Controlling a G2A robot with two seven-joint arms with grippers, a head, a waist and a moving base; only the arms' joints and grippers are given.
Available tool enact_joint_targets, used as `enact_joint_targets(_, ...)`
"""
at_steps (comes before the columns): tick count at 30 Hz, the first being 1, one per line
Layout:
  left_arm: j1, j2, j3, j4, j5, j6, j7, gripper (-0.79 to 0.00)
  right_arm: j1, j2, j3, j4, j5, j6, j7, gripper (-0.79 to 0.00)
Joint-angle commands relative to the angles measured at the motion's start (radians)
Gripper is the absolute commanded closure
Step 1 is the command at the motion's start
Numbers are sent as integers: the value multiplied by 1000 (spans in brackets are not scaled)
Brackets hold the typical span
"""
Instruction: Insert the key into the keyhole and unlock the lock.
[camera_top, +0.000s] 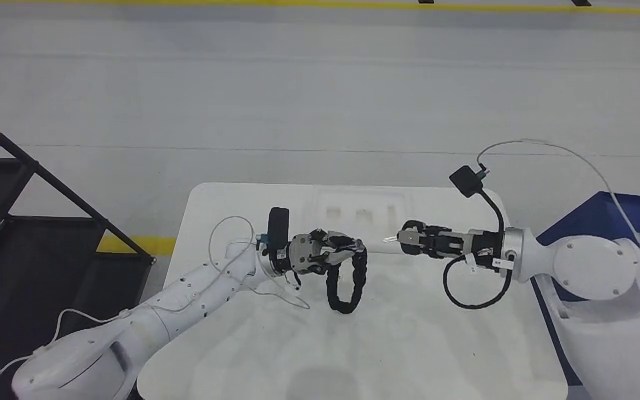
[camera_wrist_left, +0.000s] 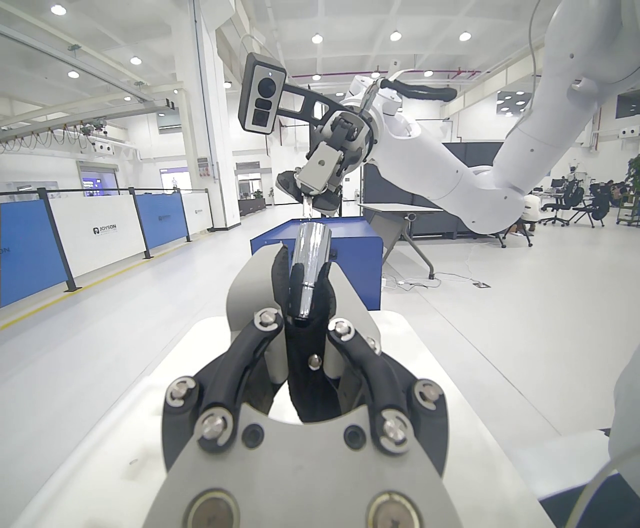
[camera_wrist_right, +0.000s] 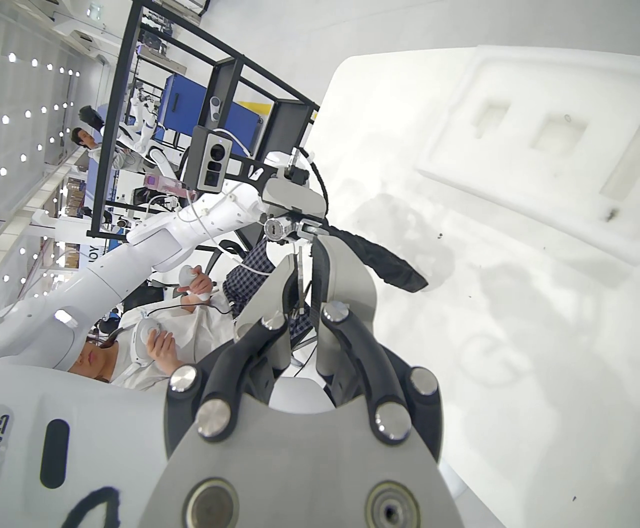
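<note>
My left gripper (camera_top: 335, 248) is shut on the lock (camera_top: 352, 246), a chrome cylinder (camera_wrist_left: 306, 272) with a black cable loop (camera_top: 345, 285) hanging below it over the table's middle. The cylinder's end points at my right gripper (camera_top: 402, 238). That gripper is shut on a small metal key (camera_top: 388, 240) and holds it level, tip toward the lock. In the right wrist view the key (camera_wrist_right: 299, 270) lines up just below the round keyhole face (camera_wrist_right: 274, 229), a short gap apart. The left wrist view has the key (camera_wrist_left: 308, 207) hanging just beyond the cylinder's tip.
A white foam tray (camera_top: 350, 210) with rectangular recesses lies at the back of the white table (camera_top: 420, 340), behind both grippers. A black metal rack (camera_top: 40, 230) stands off the table's left side and a blue bin (camera_top: 605, 215) off its right.
</note>
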Motion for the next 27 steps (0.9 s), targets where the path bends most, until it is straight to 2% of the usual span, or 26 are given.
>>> enact_joint_targets(1, 0, 1, -1, -1, 1, -1, -1, 0, 0, 0, 0, 0, 0, 0, 0, 0)
enact_joint_targets(10, 3, 0, -2, -2, -1, 3, -6, 0, -15, 1, -10, 7, -3, -5, -11, 0)
enact_joint_targets(14, 21, 3, -32, -43, -2, -2, -47, 0, -3, 7, -37, 19, -31, 1, 54, 0)
enact_joint_targets(27, 11, -15, -73, -51, 188, -28, -46, 0, 67, 9, -157, 67, 2, 0, 163, 0)
